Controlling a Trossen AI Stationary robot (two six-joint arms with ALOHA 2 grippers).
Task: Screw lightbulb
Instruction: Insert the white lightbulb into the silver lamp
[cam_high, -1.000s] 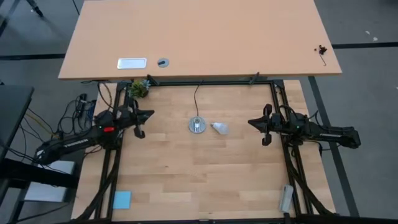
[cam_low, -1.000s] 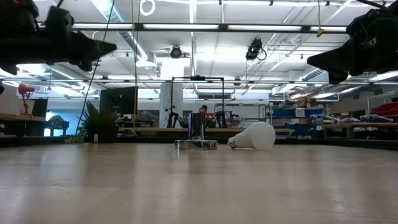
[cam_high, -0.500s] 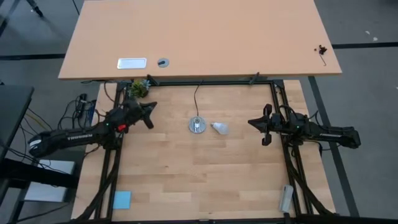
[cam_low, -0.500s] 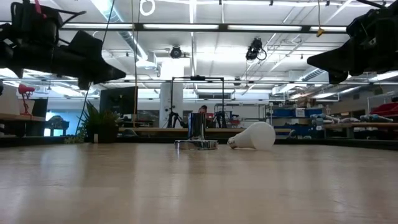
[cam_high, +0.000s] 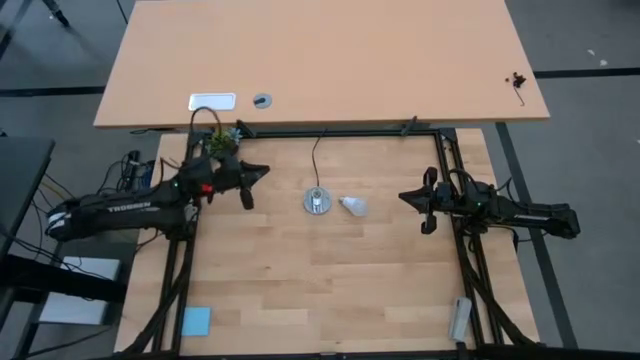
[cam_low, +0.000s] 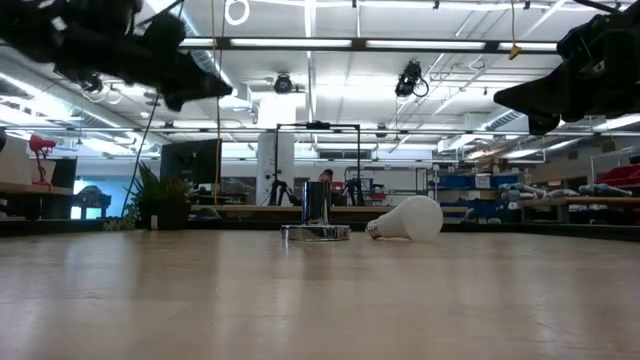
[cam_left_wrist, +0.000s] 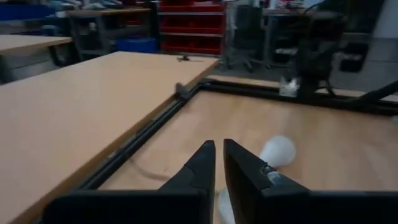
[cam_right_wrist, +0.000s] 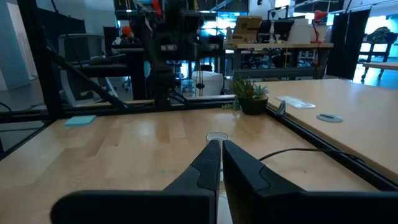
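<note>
Since the earlier frame, only the left tool (cam_high: 252, 186) has moved, swinging from the counter's (cam_high: 330, 290) left edge toward the middle; its fingers (cam_left_wrist: 205, 163) stand slightly parted and empty. By the right edge, the right tool (cam_high: 424, 209) hangs shut, holding nothing. Near the counter's centre, the small white frosted pear-shaped lightbulb (cam_high: 354, 206) lies on its side just beside the round silver socket disc (cam_high: 316, 201). Approach seems under way; next the left tool would need to open wider, descend and grasp the bulb.
</note>
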